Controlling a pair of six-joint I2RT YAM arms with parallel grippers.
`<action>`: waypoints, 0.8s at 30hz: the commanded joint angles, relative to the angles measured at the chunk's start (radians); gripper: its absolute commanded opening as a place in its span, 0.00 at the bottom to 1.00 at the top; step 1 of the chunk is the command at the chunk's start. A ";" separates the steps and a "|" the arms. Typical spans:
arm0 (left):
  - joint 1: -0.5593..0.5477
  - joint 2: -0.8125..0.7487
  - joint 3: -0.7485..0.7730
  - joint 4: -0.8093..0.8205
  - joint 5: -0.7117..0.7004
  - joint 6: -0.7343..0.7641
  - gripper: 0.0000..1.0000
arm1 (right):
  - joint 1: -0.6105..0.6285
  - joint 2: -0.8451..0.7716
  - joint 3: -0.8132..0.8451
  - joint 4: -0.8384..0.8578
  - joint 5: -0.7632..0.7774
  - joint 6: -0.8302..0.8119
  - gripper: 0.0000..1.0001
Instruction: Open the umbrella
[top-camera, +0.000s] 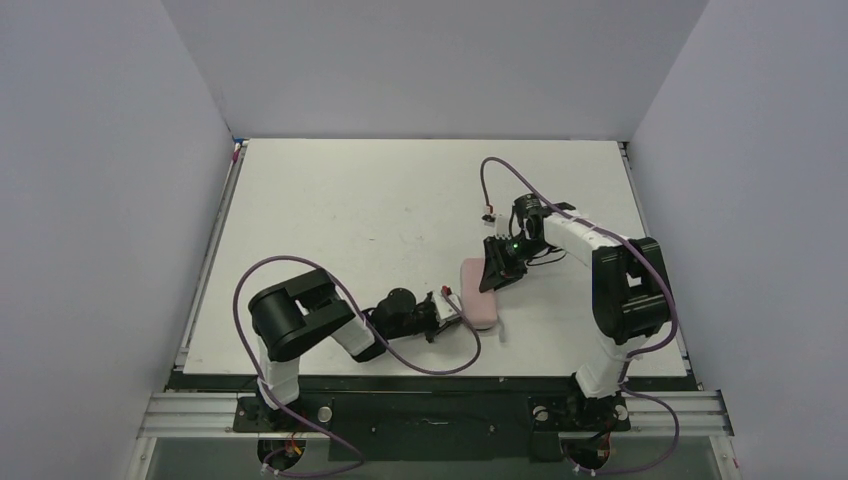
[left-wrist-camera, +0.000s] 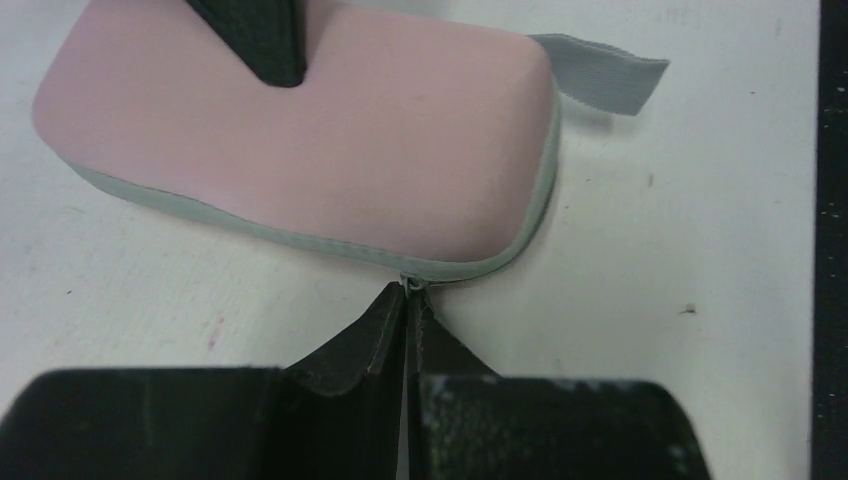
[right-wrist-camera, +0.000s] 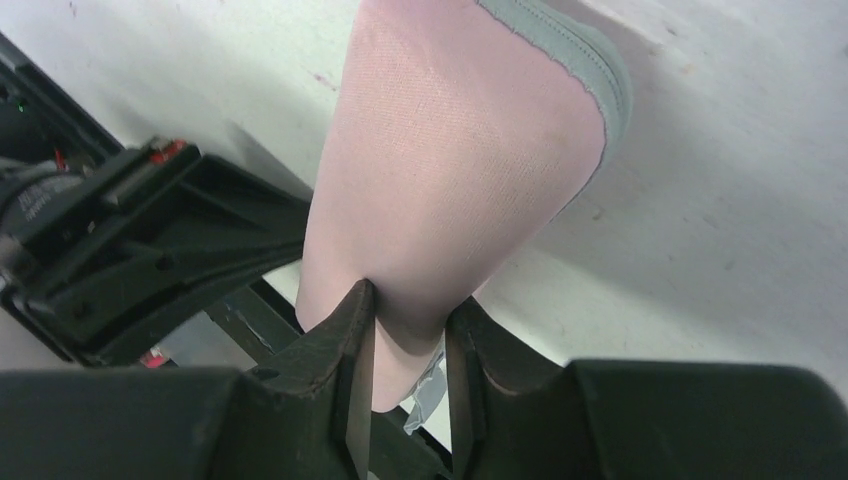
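Fingers (left-wrist-camera: 370, 345) of the left gripper (left-wrist-camera: 409, 292), nearest the arm bases, are pressed together at the rounded near end of a pink case (left-wrist-camera: 330, 130). They appear to pinch the small metal zip pull (left-wrist-camera: 410, 283) where the grey zip (left-wrist-camera: 300, 240) curves round that end. The case lies flat on the white table (top-camera: 350, 200), with a grey strap (left-wrist-camera: 600, 75) trailing from its side.

Farther out, the right gripper (right-wrist-camera: 410, 300) is clamped on a fold of the pink fabric around the case's middle, its jaws narrowly apart with cloth bunched between them.

No umbrella shows in any view. It is probably zipped inside the case, so the job looks to be at an early step.

The case seems soft and light, so it will likely slide or crumple unless it is held. The mid-case pinch should anchor it while the pull is drawn along the zip. The umbrella itself is likely light, its cloth limp and slippery, so the firm handle would be the better hold.
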 joint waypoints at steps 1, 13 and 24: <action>0.092 -0.034 0.006 -0.012 -0.019 0.020 0.00 | 0.030 0.071 -0.004 -0.080 0.127 -0.240 0.00; 0.227 0.039 0.117 -0.037 -0.059 0.022 0.00 | 0.090 0.178 0.168 -0.254 0.116 -0.513 0.00; 0.176 -0.042 0.001 -0.025 0.011 0.100 0.00 | 0.080 0.283 0.536 -0.311 0.201 -0.486 0.43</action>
